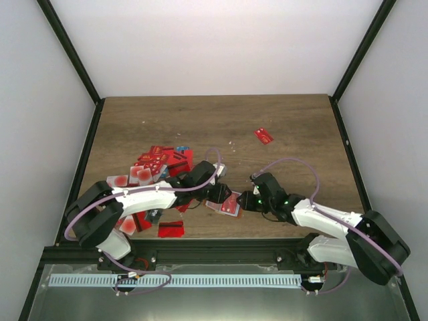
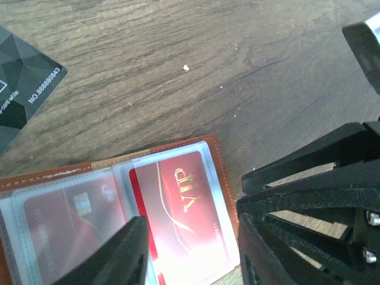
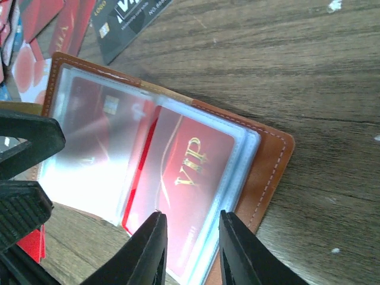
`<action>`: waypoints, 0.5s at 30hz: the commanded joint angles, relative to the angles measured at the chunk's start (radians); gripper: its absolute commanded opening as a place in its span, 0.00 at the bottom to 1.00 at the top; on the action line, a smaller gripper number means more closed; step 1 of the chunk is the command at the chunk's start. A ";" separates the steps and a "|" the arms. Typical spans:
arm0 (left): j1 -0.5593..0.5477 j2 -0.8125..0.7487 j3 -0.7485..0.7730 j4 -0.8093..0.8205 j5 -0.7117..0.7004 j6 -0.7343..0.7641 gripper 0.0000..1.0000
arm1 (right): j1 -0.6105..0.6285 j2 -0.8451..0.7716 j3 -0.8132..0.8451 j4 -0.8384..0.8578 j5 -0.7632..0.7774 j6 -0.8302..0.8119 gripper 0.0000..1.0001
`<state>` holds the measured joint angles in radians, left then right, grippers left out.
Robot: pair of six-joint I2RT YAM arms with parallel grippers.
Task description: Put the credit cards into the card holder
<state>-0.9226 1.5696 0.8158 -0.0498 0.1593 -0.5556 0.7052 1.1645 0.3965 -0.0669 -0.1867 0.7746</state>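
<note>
card holder (image 3: 270, 160) lies open on the counter (image 1: 200, 120), red vip card (image 3: 190, 172) looks nearly seated in its clear sleeve (image 3: 246, 148); left pincer (image 2: 191, 237) spread over that sleeve, right pincer (image 3: 191, 221) narrowly apart at the card's edge, pinching nothing visible. likely best: pin the holder flat, push the card straight in. the top and right wrist views show the card heap (image 1: 157, 164) left of the holder, only the top view a lone red card (image 1: 263, 136) behind it; wrist views alone show the sleeve.

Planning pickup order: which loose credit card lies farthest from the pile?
The lone red card at the table's far right; the other loose cards heap together at left.
</note>
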 commanded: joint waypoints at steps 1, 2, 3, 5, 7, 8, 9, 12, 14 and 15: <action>-0.003 -0.019 -0.016 -0.029 -0.004 0.043 0.39 | -0.001 -0.030 0.004 -0.003 -0.023 -0.010 0.27; -0.003 -0.010 -0.015 -0.027 0.002 0.048 0.35 | -0.001 -0.031 0.003 0.001 -0.029 -0.007 0.27; -0.003 0.000 -0.013 -0.026 0.005 0.051 0.31 | -0.001 -0.032 0.005 0.002 -0.033 -0.005 0.27; -0.004 0.020 -0.012 -0.020 0.014 0.054 0.22 | 0.000 -0.033 0.005 0.003 -0.033 -0.001 0.28; -0.003 0.037 -0.011 -0.009 0.023 0.053 0.14 | -0.001 -0.034 0.006 -0.004 -0.025 0.002 0.28; -0.003 0.044 -0.013 -0.004 0.026 0.052 0.12 | -0.001 -0.037 0.008 -0.007 -0.020 0.004 0.28; -0.003 0.051 -0.013 0.001 0.026 0.050 0.10 | -0.001 -0.038 0.008 -0.011 -0.015 0.005 0.28; -0.004 0.072 -0.015 0.014 0.031 0.046 0.05 | -0.001 -0.046 0.006 -0.017 -0.007 0.009 0.28; -0.003 0.086 -0.015 0.021 0.037 0.048 0.04 | -0.001 -0.047 0.005 -0.017 -0.005 0.011 0.28; -0.003 0.094 -0.016 0.024 0.038 0.048 0.04 | -0.001 -0.047 0.005 -0.017 -0.005 0.012 0.28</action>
<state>-0.9230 1.6329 0.8089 -0.0536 0.1787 -0.5167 0.7052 1.1339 0.3965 -0.0715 -0.2081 0.7792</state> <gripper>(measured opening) 0.043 0.280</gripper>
